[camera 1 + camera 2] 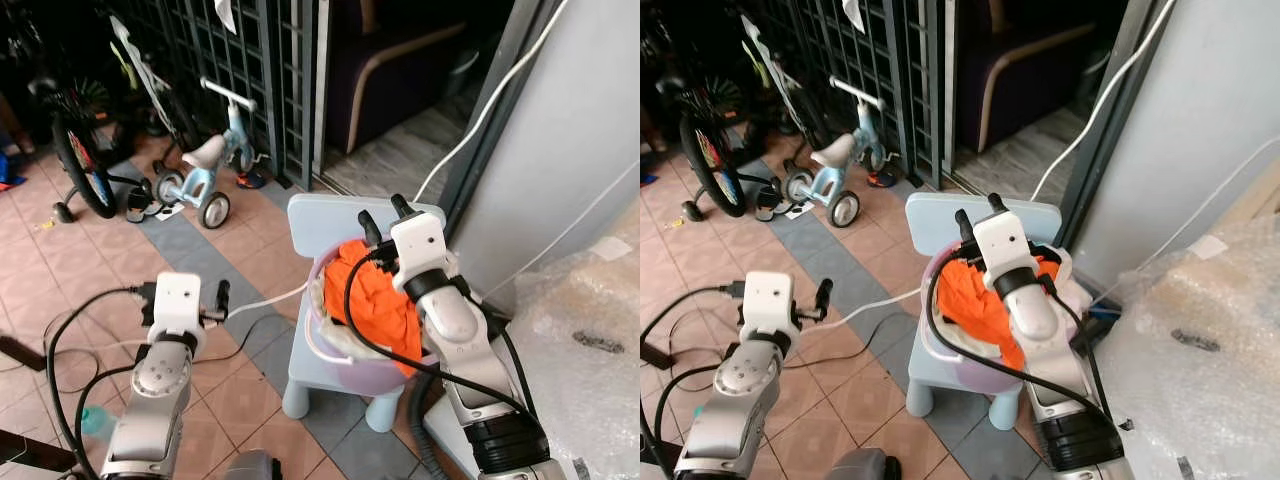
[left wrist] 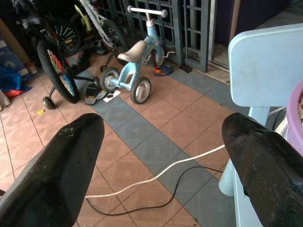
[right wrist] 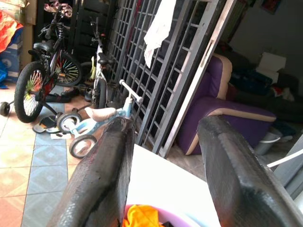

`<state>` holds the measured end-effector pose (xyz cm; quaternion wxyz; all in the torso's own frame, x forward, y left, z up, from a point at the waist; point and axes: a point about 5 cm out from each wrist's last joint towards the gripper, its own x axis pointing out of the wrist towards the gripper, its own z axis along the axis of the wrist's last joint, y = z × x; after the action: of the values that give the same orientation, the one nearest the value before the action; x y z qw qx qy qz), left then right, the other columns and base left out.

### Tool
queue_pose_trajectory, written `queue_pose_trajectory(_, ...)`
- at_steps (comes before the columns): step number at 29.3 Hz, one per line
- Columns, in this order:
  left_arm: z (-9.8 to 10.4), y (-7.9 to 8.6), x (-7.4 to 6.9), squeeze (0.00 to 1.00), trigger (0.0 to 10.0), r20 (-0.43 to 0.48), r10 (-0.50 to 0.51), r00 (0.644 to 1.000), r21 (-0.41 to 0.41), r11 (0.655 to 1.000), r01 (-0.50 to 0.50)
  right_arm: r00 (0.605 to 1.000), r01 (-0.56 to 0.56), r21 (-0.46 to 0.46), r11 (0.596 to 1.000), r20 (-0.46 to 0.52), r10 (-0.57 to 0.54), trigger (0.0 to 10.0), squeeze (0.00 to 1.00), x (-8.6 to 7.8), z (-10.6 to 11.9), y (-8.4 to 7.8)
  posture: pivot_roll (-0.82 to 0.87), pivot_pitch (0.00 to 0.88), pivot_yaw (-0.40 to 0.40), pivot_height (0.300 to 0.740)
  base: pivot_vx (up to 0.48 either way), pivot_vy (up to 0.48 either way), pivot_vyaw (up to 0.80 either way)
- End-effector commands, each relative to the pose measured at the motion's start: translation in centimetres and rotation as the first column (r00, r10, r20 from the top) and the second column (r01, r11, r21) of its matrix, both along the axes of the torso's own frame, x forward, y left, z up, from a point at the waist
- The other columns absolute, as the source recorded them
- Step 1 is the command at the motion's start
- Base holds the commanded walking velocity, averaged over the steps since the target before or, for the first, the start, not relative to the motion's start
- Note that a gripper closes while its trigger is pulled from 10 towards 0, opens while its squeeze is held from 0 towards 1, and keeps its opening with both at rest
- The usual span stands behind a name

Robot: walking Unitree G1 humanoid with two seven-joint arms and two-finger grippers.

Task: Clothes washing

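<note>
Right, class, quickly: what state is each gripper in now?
Left gripper: open, holding nothing.
Right gripper: open, empty, above the basin of orange clothes.

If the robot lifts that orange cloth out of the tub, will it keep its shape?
Probably not. The orange cloth lies crumpled and spills over the pink tub's rim, so it would likely droop and trail. It looks light. The open right tool hovers above it.

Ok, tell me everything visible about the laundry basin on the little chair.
The basin is round, pale lilac and looks like plastic. It sits upright on the seat of a light blue child's chair, heaped with orange cloth that spills over its near rim. The right arm's black cable hangs above it. The open right gripper hovers above its far edge.
</note>
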<state>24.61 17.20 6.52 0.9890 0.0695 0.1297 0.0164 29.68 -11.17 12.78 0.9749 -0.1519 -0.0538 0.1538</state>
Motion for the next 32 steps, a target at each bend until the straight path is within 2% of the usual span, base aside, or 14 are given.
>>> queue_pose_trajectory(1, 0.4, -0.4, 0.0, 0.00, 10.0, 0.008, -0.016, 1.000, -0.015, 1.000, 0.016, 0.987, 0.051, -0.044, 0.998, -0.147, -0.057, 10.0, 0.00, 0.1, -2.6, -1.0, -0.02, 0.012, 0.017, 0.740, 0.000, 0.000, 0.00)
queue_pose_trajectory(2, 0.4, -0.4, 0.0, 0.00, 10.0, 0.008, -0.016, 1.000, -0.015, 1.000, 0.016, 0.987, 0.051, -0.044, 0.998, -0.147, -0.057, 10.0, 0.00, 0.1, -2.6, -1.0, -0.02, 0.012, 0.017, 0.740, 0.000, 0.000, 0.00)
queue_pose_trajectory(4, 0.4, -0.3, -0.2, 0.00, 10.0, 0.001, -0.013, 1.000, -0.017, 1.000, 0.013, 0.964, 0.086, -0.072, 0.994, -0.244, -0.102, 10.0, 0.00, 0.2, -4.5, -1.7, -0.02, 0.021, 0.016, 0.740, 0.287, 0.000, 0.00)
queue_pose_trajectory(5, 0.4, -0.2, -0.5, 0.00, 10.0, -0.004, -0.010, 1.000, -0.026, 1.000, 0.009, 0.949, 0.116, -0.057, 0.992, -0.288, -0.128, 10.0, 0.00, 0.4, -5.3, -2.2, 0.00, 0.036, 0.016, 0.740, 0.401, 0.000, 0.00)
queue_pose_trajectory(10, 0.4, 0.0, -0.9, 0.00, 10.0, -0.016, -0.003, 1.000, -0.031, 1.000, 0.003, 0.937, 0.132, -0.072, 0.989, -0.317, -0.148, 10.0, 0.00, 0.5, -5.9, -2.6, 0.00, 0.046, 0.016, 0.740, 0.403, 0.000, 0.00)
queue_pose_trajectory(14, 0.3, 0.1, -1.1, 0.00, 10.0, -0.032, 0.000, 0.999, -0.035, 0.999, -0.001, 0.909, 0.115, -0.107, 0.988, -0.390, -0.148, 10.0, 0.00, 0.3, -7.2, -2.6, 0.00, 0.055, 0.017, 0.740, 0.366, 0.000, 0.00)
queue_pose_trajectory(15, 0.3, 0.1, -1.2, 0.00, 10.0, -0.038, -0.003, 0.999, -0.034, 0.999, 0.002, 0.875, 0.083, -0.122, 0.989, -0.466, -0.131, 10.0, 0.00, 0.0, -8.4, -2.4, 0.01, 0.059, 0.019, 0.740, 0.364, 0.000, 0.00)
queue_pose_trajectory(16, 0.3, 0.1, -1.2, 0.00, 10.0, -0.042, -0.004, 0.999, -0.032, 0.999, 0.003, 0.861, 0.067, -0.127, 0.990, -0.493, -0.121, 10.0, 0.00, -0.1, -8.8, -2.4, 0.02, 0.065, 0.020, 0.740, 0.364, 0.000, 0.00)
queue_pose_trajectory(23, 0.5, 0.3, -1.7, 0.00, 10.0, -0.054, 0.003, 0.999, -0.004, 1.000, -0.004, 0.854, 0.038, -0.149, 0.988, -0.509, -0.109, 10.0, 0.00, 0.4, -9.1, -2.7, 0.04, 0.078, 0.016, 0.740, 0.223, 0.000, 0.00)
queue_pose_trajectory(28, 0.5, 0.7, -2.0, 0.00, 10.0, -0.074, 0.020, 0.997, 0.004, 1.000, -0.020, 0.827, -0.013, -0.173, 0.985, -0.556, -0.086, 10.0, 0.00, 1.0, -9.5, -2.6, 0.06, 0.083, 0.010, 0.740, 0.000, 0.000, 0.00)
queue_pose_trajectory(32, 0.5, 0.9, -2.1, 0.00, 10.0, -0.088, 0.034, 0.996, 0.020, 0.999, -0.033, 0.831, -0.054, -0.135, 0.989, -0.555, -0.031, 10.0, 0.00, 1.5, -9.1, -2.1, 0.08, 0.085, 0.012, 0.740, 0.000, 0.000, 0.00)
